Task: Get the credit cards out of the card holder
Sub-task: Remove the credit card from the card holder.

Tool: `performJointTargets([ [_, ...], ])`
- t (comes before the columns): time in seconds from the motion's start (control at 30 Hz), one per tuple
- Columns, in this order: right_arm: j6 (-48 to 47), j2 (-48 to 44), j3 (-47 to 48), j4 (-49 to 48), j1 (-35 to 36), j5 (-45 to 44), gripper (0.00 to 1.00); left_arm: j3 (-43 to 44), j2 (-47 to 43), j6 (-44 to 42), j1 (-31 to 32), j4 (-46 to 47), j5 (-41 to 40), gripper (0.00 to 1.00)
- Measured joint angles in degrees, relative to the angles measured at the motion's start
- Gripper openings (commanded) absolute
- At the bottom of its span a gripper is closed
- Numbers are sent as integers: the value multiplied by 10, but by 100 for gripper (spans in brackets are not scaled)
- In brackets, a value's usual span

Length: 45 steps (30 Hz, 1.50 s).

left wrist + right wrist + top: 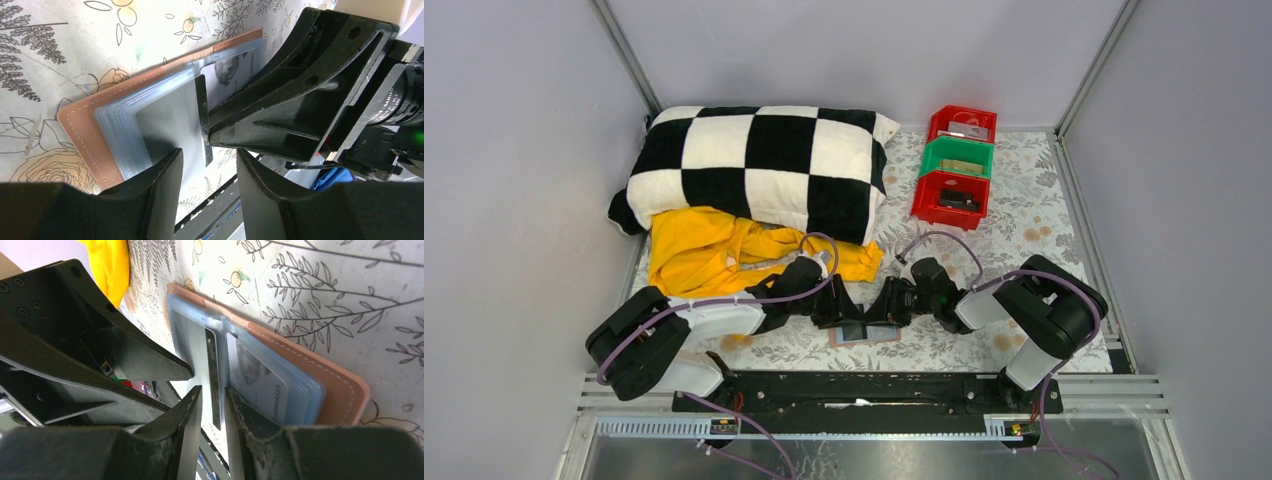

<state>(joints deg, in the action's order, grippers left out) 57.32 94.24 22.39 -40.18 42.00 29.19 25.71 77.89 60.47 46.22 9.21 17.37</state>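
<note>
- Over the card holder (870,334) the left gripper (209,159) and right gripper (212,390) meet tip to tip; nothing could pass between them.
- The right jaws straddle a dark credit card (214,360) with slivers of room each side; contact is hard to judge.
- The yellow cloth (714,250) and checkered pillow (759,160) block the left rear.
- Three bins (934,160) stand right rear; bare table (1024,225) lies beside them.

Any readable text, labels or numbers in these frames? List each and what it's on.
"DAMIAO": white print on the right arm's black round housing, left wrist view. The smaller line beside it is too blurred to read.
Row of digits on the pale card in a clear sleeve of the card holder: too blurred to read.
Nothing else is legible in any view.
</note>
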Motion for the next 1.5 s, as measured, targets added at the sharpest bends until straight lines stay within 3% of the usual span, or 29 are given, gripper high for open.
performJointTargets([
  [0.13,24,12,-19,-47,0,5,20,0,2,0,-1,1,2,48],
  [0.3,51,24,-38,-97,0,10,0,0,4,0,-2,6,5,48],
  [0.6,83,27,-67,-145,0,7,0,0,-25,-9,-4,-31,-10,49],
  [0.9,82,-12,-80,-125,0,-17,0,-1,-65,-22,-22,-73,-26,49],
  [1.1,66,-38,-80,-78,0,-33,16,-10,-65,-22,-22,-72,-20,49],
  [1.5,37,-75,-65,-5,0,-56,28,-10,-34,-21,-22,-35,2,48],
])
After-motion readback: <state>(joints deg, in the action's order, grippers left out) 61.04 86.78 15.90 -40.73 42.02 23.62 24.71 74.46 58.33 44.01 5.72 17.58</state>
